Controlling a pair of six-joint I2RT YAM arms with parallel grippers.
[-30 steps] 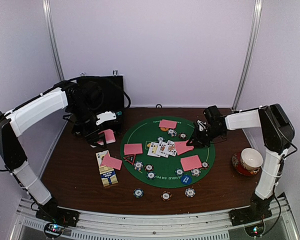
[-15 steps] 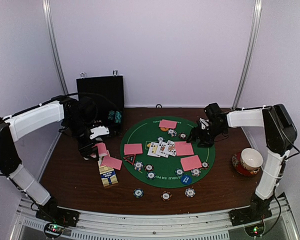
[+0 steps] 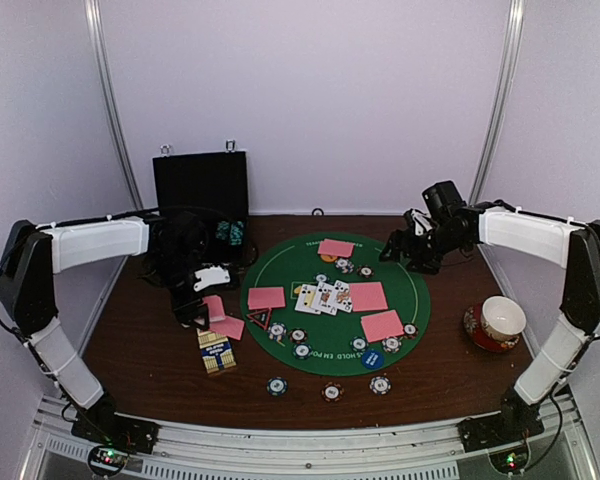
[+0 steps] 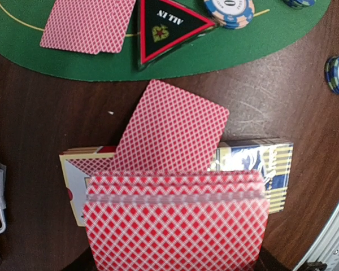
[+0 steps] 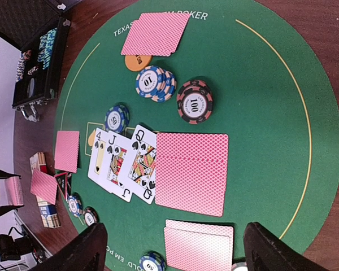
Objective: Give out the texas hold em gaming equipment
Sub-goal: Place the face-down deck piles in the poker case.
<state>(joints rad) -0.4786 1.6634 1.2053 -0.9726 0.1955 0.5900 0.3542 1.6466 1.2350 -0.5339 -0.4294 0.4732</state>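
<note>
Masking the left hand (image 3: 199, 304), pink-backed deck (image 4: 175, 226), card box (image 4: 253, 164) half-covered

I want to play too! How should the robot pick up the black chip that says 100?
Probably pinch the black 100 chip across its striped rim, straight down from above. It lies flat on the green mat, so only its edge offers a hold. Mind the blue 10 chips beside it.

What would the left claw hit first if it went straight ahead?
Likely the lone pink-backed card resting partly on the blue-and-gold card box, just past the pink deck it grips; depth unclear.
</note>
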